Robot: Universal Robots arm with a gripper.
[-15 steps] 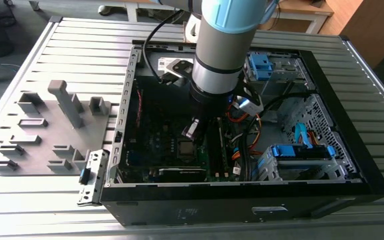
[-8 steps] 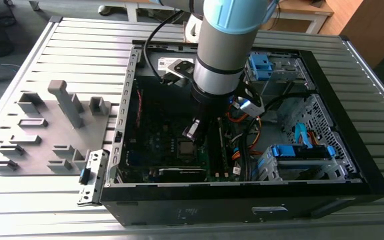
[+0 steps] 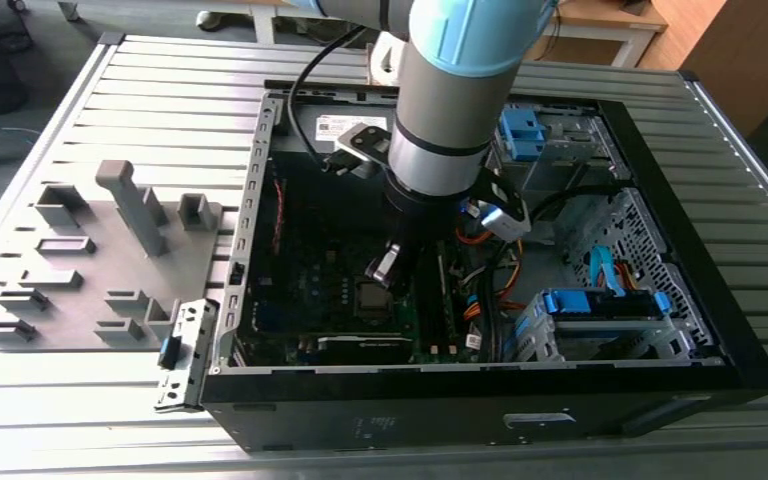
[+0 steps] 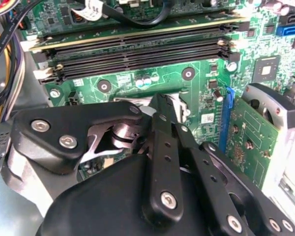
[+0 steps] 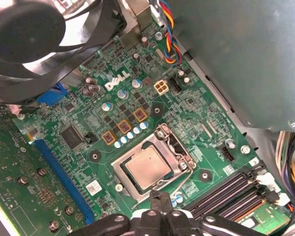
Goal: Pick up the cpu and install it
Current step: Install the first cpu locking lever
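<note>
Cpu (image 5: 148, 168): you will find it seated flat in the socket (image 5: 179, 147) on the motherboard (image 5: 88, 113), dull face up, so placement looks done.
Orientation: square, no long axis; edges parallel to the socket frame.
Gripper (image 5: 160, 204): just beside the socket, low inside the computer case (image 3: 704, 330); fingertips together, holding nothing, in my judgement.

The cpu (image 5: 147, 167) sits in the socket (image 5: 173, 146) on the motherboard (image 5: 196, 105).
</note>
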